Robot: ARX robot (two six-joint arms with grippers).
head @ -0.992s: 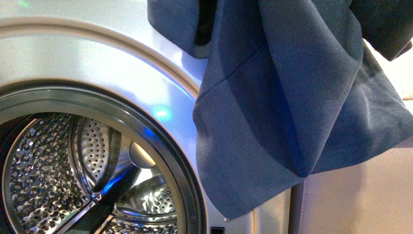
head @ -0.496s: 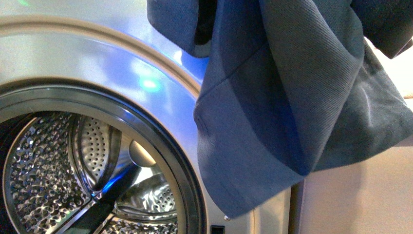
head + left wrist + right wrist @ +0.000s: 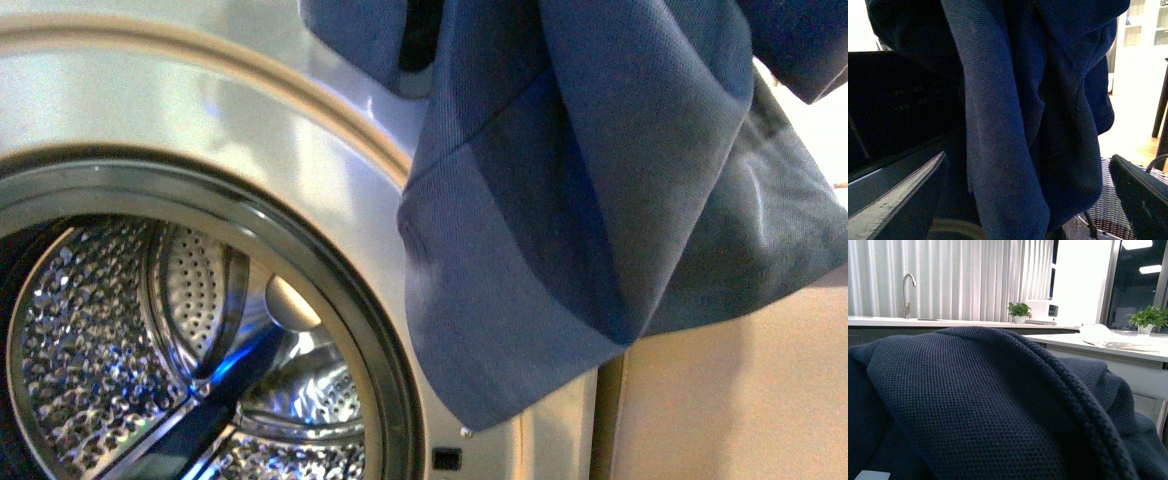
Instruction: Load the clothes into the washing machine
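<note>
Front view: clothes (image 3: 590, 200) hang high, right of the washing machine (image 3: 200, 110) opening, left claw (image 3: 1027, 156) gaping wide, right claw buried in cloth so I cannot tell, best carry them left and down into the drum (image 3: 80, 340).

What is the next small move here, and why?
Probably carry the clothes left and down toward the drum. They hang to the right of its open mouth, over the front of the washer, and no fabric is inside yet.

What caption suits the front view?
Blue garment hangs in front of the washing machine, right of its porthole, not yet in the steel drum.
</note>
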